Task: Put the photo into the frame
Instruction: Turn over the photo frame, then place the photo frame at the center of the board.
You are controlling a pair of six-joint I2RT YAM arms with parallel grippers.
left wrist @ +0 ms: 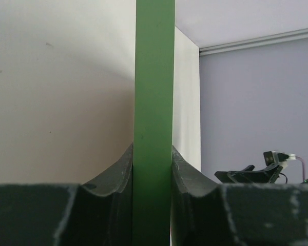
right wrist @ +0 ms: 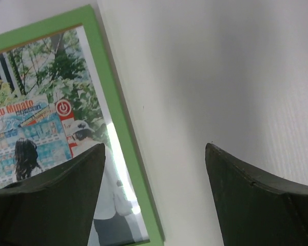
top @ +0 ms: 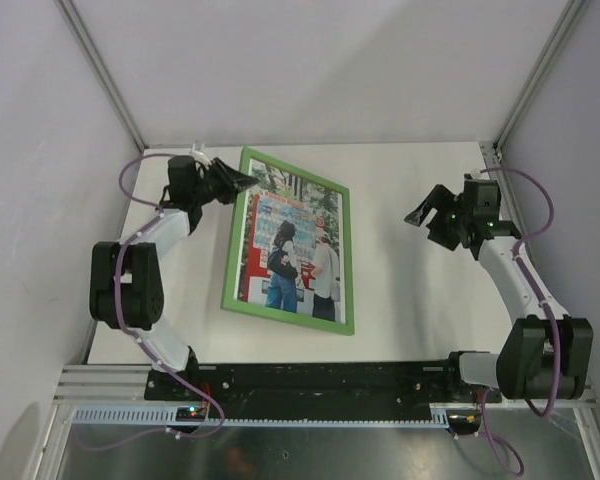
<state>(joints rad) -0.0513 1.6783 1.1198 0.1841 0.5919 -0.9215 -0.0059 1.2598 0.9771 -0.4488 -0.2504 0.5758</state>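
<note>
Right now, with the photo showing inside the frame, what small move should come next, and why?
Probably open the left gripper and let go. It clamps the far corner of the frame, the photo already sits inside it, and the right gripper hangs open alongside.

Top external: high above the frame (top: 287, 243), angled down, distant.
Left wrist: at the frame's left edge, very close, sighting along it.
Right wrist: near, angled down at its far right corner.
Shared by all: the frame.
</note>
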